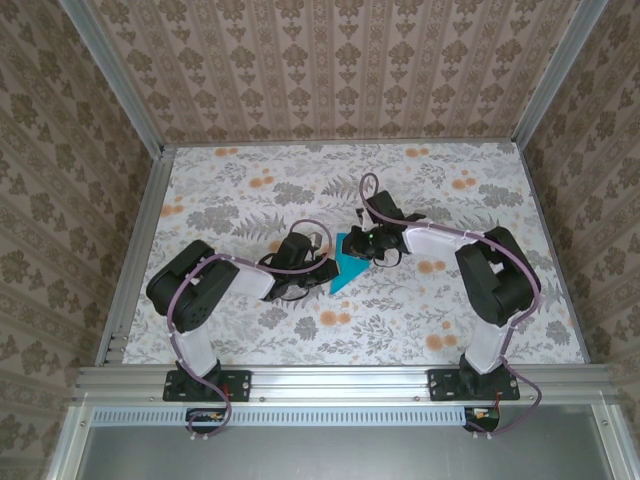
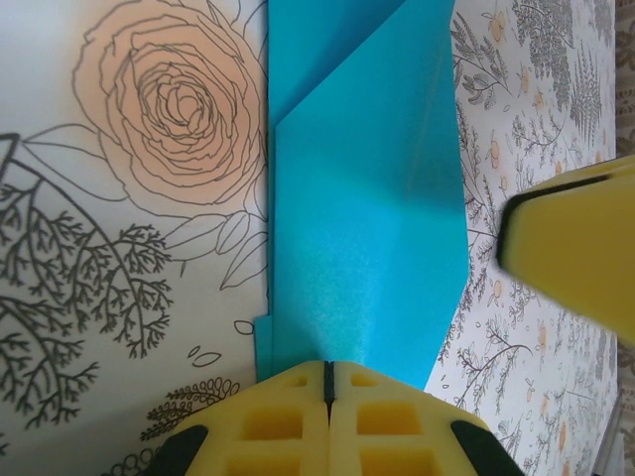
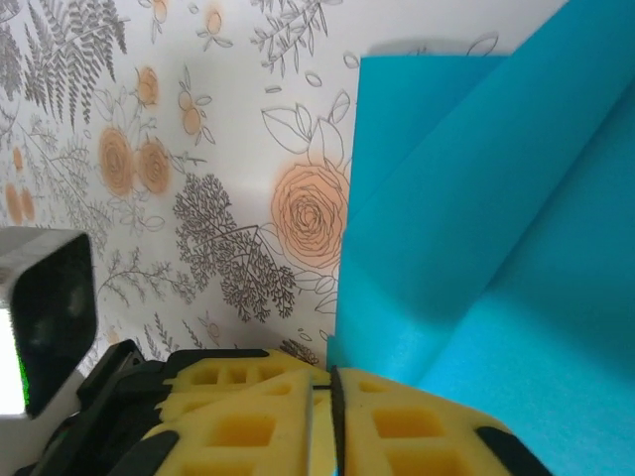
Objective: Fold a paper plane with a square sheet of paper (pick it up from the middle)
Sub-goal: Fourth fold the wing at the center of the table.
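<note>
The teal-blue square sheet of paper [image 1: 350,268] lies folded into a pointed shape on the flowered table, between my two grippers. My left gripper [image 1: 322,268] is at its left side. In the left wrist view its jaws [image 2: 327,375] are shut, tips down on the near end of the paper [image 2: 367,218], which lies flat and runs under them. My right gripper [image 1: 374,250] is at the paper's far right side. Its jaws [image 3: 332,382] are closing at the paper's near corner [image 3: 476,228], where a flap curves upward.
The floral tabletop [image 1: 240,190] is fenced by aluminium rails [image 1: 135,250] and patterned walls. A yellow fingertip [image 2: 575,248] of the right gripper hangs close beside the paper in the left wrist view. The left wrist's camera body [image 3: 40,327] is close on the right wrist view's left.
</note>
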`<act>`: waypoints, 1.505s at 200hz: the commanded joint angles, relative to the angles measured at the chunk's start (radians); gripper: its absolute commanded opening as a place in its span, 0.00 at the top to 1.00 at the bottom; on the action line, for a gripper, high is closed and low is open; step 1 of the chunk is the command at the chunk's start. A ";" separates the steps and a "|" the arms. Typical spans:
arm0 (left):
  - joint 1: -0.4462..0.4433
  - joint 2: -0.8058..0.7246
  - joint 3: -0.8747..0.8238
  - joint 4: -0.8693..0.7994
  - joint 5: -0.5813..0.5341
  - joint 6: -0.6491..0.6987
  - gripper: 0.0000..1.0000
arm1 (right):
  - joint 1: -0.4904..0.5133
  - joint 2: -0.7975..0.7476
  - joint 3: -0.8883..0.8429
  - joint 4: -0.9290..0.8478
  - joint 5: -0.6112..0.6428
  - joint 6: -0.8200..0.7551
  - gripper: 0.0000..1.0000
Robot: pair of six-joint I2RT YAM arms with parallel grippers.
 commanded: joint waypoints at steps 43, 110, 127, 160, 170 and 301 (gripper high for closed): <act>-0.014 0.036 -0.010 -0.174 -0.048 -0.011 0.96 | 0.002 0.092 -0.023 0.082 -0.122 -0.008 0.92; -0.016 0.035 -0.004 -0.192 -0.048 -0.009 0.96 | -0.016 0.124 -0.047 0.063 -0.076 -0.030 0.95; -0.016 0.038 -0.001 -0.194 -0.044 -0.008 0.96 | -0.024 0.137 -0.054 0.068 -0.075 -0.036 0.95; -0.016 0.043 0.002 -0.201 -0.042 -0.006 0.96 | -0.029 0.148 -0.048 0.068 -0.084 -0.049 0.95; -0.016 0.041 0.004 -0.206 -0.042 -0.004 0.96 | -0.030 0.132 -0.051 0.076 -0.094 -0.049 0.94; -0.018 0.037 0.022 -0.279 -0.023 0.027 0.96 | -0.079 0.140 -0.002 0.055 -0.083 -0.081 0.95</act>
